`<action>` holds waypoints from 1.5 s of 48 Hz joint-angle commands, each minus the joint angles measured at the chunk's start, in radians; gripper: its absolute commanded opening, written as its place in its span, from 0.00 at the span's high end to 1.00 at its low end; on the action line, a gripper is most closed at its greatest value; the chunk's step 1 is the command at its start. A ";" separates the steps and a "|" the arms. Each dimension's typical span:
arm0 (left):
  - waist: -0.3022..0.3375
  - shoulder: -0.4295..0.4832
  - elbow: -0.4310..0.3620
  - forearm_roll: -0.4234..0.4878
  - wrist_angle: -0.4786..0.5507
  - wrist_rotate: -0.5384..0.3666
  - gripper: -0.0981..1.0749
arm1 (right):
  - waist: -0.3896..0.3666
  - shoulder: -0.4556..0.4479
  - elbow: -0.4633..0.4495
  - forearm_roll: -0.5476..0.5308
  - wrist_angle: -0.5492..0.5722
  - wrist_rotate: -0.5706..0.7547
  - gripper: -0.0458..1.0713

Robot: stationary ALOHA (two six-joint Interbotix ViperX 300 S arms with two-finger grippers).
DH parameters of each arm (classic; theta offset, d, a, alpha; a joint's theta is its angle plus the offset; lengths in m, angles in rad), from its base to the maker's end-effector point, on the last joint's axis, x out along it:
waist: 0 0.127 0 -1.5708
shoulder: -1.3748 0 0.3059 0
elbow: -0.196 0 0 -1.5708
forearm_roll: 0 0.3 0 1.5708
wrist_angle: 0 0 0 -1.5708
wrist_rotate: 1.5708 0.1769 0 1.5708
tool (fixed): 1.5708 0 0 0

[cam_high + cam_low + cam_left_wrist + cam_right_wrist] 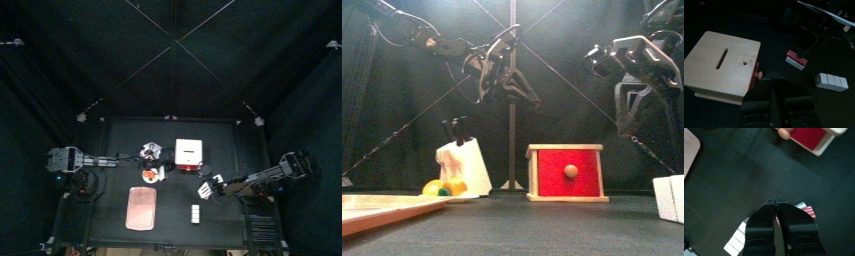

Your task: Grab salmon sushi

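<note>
The salmon sushi (796, 59) is a small block with a red-and-white striped top, lying on the black table. In the right wrist view it (808, 208) peeks out from behind my right gripper (775, 203), whose jaws meet tip to tip above the table with nothing between them. That gripper (627, 115) hangs well above the tabletop at the right. My left gripper (771, 97) looks partly open and empty. It hovers high beside the wooden box (725, 62), well away from the sushi.
The box, red-fronted with a knob (567, 172), stands mid-table. A white block (465, 165) with orange and yellow pieces at its foot stands left of it. A pink tray (140, 208) lies front left. A white segmented block (831, 82) lies near the sushi.
</note>
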State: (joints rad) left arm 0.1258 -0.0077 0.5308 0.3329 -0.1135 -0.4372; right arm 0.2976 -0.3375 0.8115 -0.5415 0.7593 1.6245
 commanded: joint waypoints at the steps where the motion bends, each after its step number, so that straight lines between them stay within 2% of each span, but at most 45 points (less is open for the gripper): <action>1: 0.002 -0.023 -0.006 0.005 -0.023 0.002 0.54 | 0.008 -0.035 -0.005 0.038 0.028 0.000 0.68; 16: 0.005 -0.037 0.023 0.005 -0.055 0.002 0.54 | 0.020 -0.037 0.015 0.201 0.094 0.000 0.68; 34: 0.009 -0.046 0.035 0.005 -0.057 0.002 0.54 | 0.028 -0.011 0.029 0.235 0.135 0.002 0.65; 39: 0.009 -0.046 0.035 0.005 -0.057 0.002 0.54 | 0.028 0.009 0.028 0.239 0.135 0.002 0.60; 58: 0.011 -0.035 0.035 0.005 -0.058 0.002 0.54 | 0.020 0.118 0.008 0.253 0.135 0.000 0.23; 63: 0.011 -0.034 0.035 0.005 -0.058 0.002 0.54 | 0.017 0.135 -0.003 0.242 0.135 0.000 0.17; 72: 0.009 -0.031 0.035 0.005 -0.057 0.002 0.54 | -0.014 0.156 -0.011 0.235 0.133 0.002 0.15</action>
State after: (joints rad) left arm 0.1335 -0.0307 0.5798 0.3344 -0.1626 -0.4372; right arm 0.2961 -0.1749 0.8207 -0.3022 0.8928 1.6245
